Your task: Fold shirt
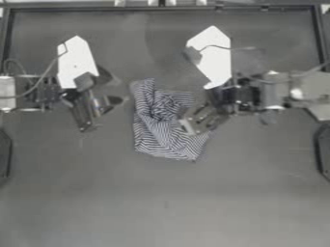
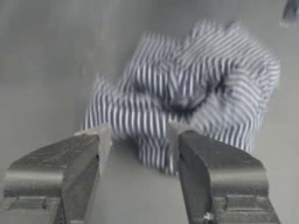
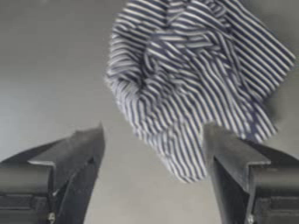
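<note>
Dark grey table (image 1: pixel 161 202), matte, bare around a single heap of cloth near its middle

Striped shirt (image 1: pixel 161 123) — bunched into a crumpled mound rather than spread flat, fine navy-and-white stripes running in several directions across the folds; a deep crease sunk into the heap's centre in the left wrist view (image 2: pixel 187 87); one tapering corner of fabric trailing toward the right arm's jaws in the right wrist view (image 3: pixel 192 87)

Left gripper (image 1: pixel 87 116) reaching in from the left side, just beside the heap's left edge and apart from it; jaws spread, nothing between them, the near edge of the striped cloth visible through the gap in the left wrist view, left gripper (image 2: pixel 137 140) low over the table

Right gripper (image 1: pixel 197 120) reaching in from the right side, at the right edge of the heap, over or just against the fabric there — contact not clear from above; jaws parted wide in the right wrist view, right gripper (image 3: pixel 153 135) with only table and the cloth's trailing corner showing between the tips, no fabric pinched

Two white covers on the robot's own arms: white cover on the left (image 1: pixel 74 60) arm, white cover on the right (image 1: pixel 211 54) arm, both well clear of the cloth
</note>
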